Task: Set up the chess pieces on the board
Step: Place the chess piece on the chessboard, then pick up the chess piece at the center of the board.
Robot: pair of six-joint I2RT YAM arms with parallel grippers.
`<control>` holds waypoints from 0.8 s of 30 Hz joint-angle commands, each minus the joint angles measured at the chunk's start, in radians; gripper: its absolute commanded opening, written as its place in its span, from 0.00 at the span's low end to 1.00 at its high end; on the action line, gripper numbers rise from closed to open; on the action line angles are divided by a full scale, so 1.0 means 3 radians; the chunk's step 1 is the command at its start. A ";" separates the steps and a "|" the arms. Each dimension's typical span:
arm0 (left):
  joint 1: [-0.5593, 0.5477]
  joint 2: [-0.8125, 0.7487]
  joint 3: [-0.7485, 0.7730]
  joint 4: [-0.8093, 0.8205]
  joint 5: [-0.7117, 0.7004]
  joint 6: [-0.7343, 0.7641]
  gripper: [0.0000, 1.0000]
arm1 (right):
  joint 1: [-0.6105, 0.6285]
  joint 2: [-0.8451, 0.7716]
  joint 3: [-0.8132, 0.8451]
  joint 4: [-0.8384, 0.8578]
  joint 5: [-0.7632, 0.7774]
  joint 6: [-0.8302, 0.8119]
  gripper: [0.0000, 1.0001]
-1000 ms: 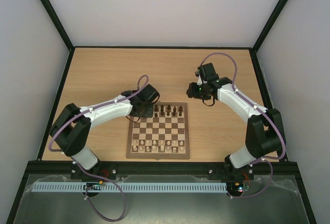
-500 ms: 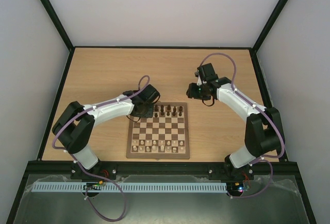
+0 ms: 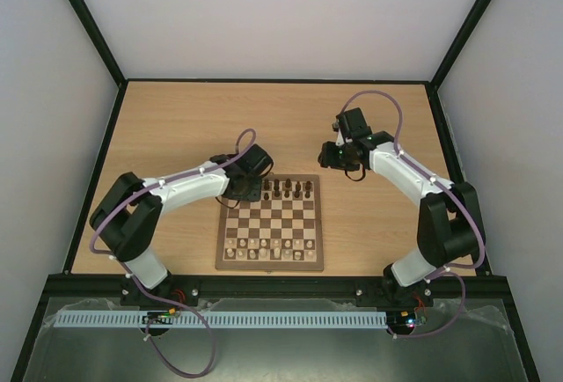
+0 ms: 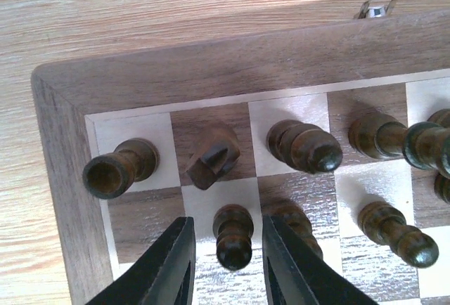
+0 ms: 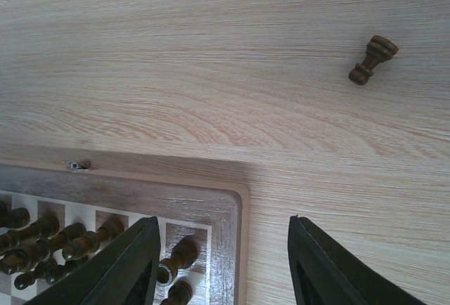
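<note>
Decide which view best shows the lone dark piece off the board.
The right wrist view: the lone dark piece stands out clearly on the tabletop, beyond the board. The left wrist view misses it; in the top view I cannot find it.

Overhead plus wrist close-ups of board (image 3: 270,267)

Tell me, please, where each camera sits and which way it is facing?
Top external: fixed above and behind the bases, looking down on the board; left arm and right arm both show.
Left wrist: on the left arm, looking down at a board corner; left pincer straddles a dark pawn.
Right wrist: on the right arm, looking down at another corner and a lone dark piece on the table; right pincer open.
Shared: both wrist views catch the board's small metal clasp.
</note>
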 commanded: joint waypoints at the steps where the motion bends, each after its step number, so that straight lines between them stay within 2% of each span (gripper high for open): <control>1: -0.0013 -0.0221 0.0079 -0.0188 -0.0074 -0.0021 0.32 | 0.0016 0.0112 -0.0006 -0.0066 0.0128 -0.0038 0.52; 10: -0.0086 -0.0774 0.0341 -0.0436 -0.0116 0.0063 0.48 | -0.0218 0.0393 0.0185 -0.0156 0.0280 0.0004 0.51; 19: -0.0089 -0.1325 0.0024 -0.0187 -0.0013 0.0252 0.76 | -0.0355 0.0983 0.0801 -0.0399 0.0546 0.0109 0.51; 24: -0.0083 -0.1512 -0.0131 -0.0081 0.0039 0.0286 0.82 | -0.0374 0.1309 0.1021 -0.0463 0.0646 0.0167 0.51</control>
